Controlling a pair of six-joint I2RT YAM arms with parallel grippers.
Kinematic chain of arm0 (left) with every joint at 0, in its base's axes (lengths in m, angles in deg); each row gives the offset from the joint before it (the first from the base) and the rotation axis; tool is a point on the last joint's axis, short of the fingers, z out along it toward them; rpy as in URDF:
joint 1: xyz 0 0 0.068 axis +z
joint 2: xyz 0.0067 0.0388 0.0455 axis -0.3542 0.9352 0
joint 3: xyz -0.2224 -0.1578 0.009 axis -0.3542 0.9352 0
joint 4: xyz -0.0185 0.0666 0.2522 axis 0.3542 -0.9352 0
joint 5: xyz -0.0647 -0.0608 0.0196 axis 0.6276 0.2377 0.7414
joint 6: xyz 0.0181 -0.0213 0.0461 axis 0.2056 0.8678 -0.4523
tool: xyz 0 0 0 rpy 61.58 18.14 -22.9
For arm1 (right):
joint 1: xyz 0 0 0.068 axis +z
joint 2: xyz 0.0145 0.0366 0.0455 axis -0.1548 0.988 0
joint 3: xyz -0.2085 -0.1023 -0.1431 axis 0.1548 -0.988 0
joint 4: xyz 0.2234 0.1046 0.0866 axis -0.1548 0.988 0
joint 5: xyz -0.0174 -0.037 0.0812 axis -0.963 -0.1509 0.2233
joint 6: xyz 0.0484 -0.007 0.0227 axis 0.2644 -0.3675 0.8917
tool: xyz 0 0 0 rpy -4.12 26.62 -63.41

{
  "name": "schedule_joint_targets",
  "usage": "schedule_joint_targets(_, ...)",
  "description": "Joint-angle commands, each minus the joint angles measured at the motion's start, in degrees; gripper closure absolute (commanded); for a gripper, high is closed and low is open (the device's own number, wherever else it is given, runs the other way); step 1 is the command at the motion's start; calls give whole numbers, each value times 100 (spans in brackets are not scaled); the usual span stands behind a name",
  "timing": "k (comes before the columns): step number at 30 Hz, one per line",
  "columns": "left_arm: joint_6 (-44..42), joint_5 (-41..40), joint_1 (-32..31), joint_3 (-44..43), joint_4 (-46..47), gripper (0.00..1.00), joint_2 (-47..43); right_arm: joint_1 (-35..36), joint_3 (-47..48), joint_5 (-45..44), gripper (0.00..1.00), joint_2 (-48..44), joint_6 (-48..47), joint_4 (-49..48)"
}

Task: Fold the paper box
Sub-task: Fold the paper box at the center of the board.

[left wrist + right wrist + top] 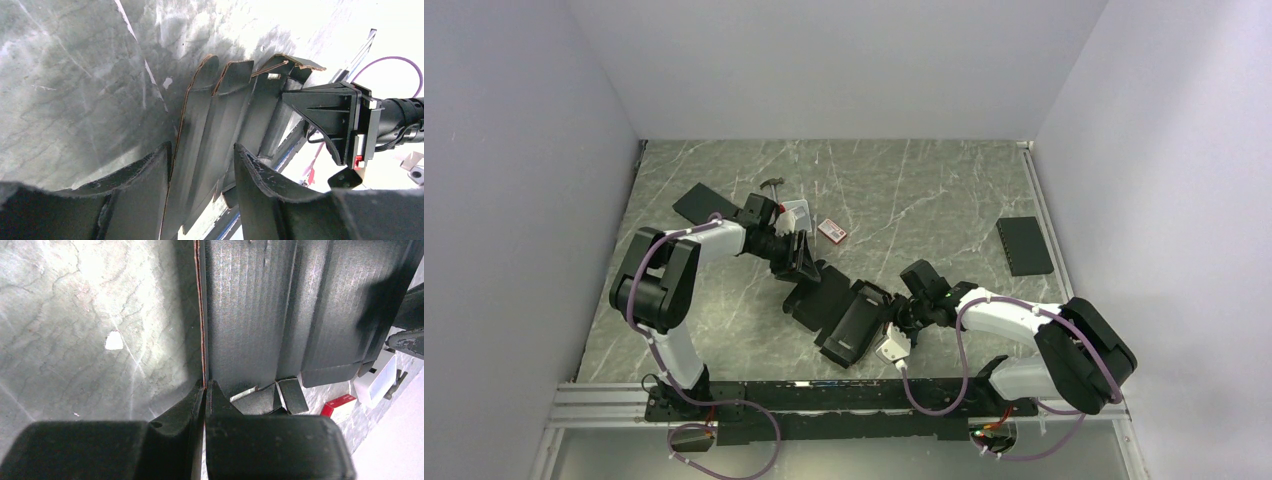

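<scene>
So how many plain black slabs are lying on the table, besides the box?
2. One slab lies near the right edge of the table; the other slab sits back left, partly hidden by the left arm. More could be hidden under the paper box.

The paper box (844, 310) is showing matte black throughout, with a thin brown line running along its cut edges. Beneath the box, the bench (944, 190) is showing grey-green marbling crossed by pale veins. Just beyond the box, a small packet (831, 231) is showing red and white. Well to the box's right, a plain slab (1024, 245) is showing black. Beside the box, purple cables (395, 58) are looping over white-and-black arms (1004, 315).
</scene>
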Motion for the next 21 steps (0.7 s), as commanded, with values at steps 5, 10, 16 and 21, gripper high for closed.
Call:
schedule_joint_targets(5,200,343,19,67,229,47,-68,24,-61,114,100,-2,106,-63)
schedule_joint_targets(10,486,695,-2,131,598,59,-142,23,-64,114,100,8,160,-106)
schedule_joint_targets(16,458,684,-192,-43,475,100,-153,24,39,213,100,59,350,-83)
schedule_joint_targets(21,113,149,-432,-467,-120,100,-223,24,101,250,100,112,514,-115)
